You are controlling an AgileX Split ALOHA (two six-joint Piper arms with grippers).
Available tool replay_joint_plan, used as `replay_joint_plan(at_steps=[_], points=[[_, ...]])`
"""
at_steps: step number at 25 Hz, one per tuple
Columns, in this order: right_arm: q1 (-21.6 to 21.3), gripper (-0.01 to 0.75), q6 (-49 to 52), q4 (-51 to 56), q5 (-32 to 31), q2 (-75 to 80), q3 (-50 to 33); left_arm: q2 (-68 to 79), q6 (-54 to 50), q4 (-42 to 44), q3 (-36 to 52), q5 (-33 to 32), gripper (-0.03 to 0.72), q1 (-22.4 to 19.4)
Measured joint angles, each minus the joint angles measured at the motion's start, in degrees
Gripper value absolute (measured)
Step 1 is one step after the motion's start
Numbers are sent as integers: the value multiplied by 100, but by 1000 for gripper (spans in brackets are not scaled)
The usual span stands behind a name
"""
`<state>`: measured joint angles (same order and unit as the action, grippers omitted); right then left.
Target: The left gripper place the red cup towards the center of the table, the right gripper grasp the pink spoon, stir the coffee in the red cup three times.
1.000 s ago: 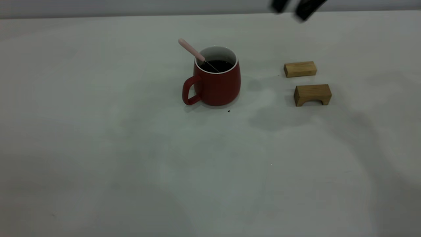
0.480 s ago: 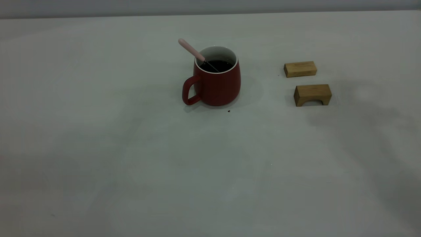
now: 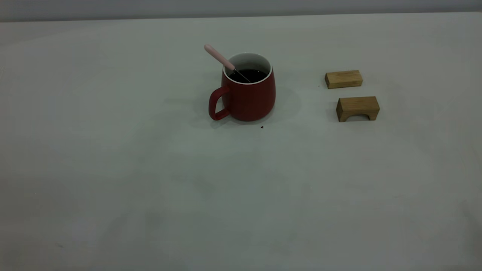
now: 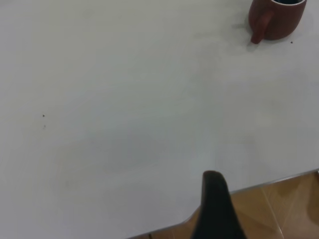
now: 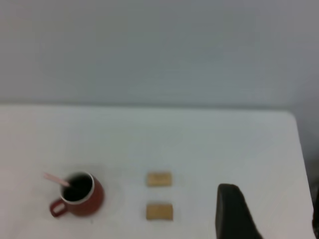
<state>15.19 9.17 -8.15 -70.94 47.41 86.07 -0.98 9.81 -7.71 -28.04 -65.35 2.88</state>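
The red cup [image 3: 246, 96] stands upright near the middle of the table [image 3: 150, 169], its handle toward the near left. Dark coffee [image 3: 249, 75] fills it. The pink spoon [image 3: 218, 56] leans in the cup, bowl sunk in the coffee, pink handle sticking out over the far-left rim. No gripper touches either. Neither gripper shows in the exterior view. The left gripper [image 4: 215, 209] hangs over the table's edge, far from the cup [image 4: 277, 20]. The right gripper [image 5: 233, 214] is high and pulled back, well away from the cup [image 5: 79, 196] and spoon [image 5: 54, 178].
Two tan wooden blocks lie to the right of the cup: a flat one [image 3: 343, 79] farther back and an arch-shaped one [image 3: 357, 108] nearer. A tiny dark speck [image 3: 262, 127] sits by the cup's base. Wooden floor [image 4: 289, 209] shows past the table edge.
One second ago the right gripper's dark tips showed at the top right of the exterior view; they have left it, and the shadow has drifted off the table. Cup and spoon have not moved.
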Motion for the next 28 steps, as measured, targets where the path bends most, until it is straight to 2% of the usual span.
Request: replay_joint_plan(at_steps=[8,15,18,25,28], points=[[-853,419,17,56,0,-2404,-2497,0,0,0,0,0,586,0],[-957,419,19,666,0,-3636,-4376,0,0,0,0,0,586,0],[-957,418,-97,906,0,-3941,-4888,0,0,0,0,0,586,0],[-907,419,-1167,1088,31,-4483,-5652,0,0,0,0,0,586,0],[-894,419,-1249,1260,291,-4622,-5746,0,0,0,0,0,586,0]])
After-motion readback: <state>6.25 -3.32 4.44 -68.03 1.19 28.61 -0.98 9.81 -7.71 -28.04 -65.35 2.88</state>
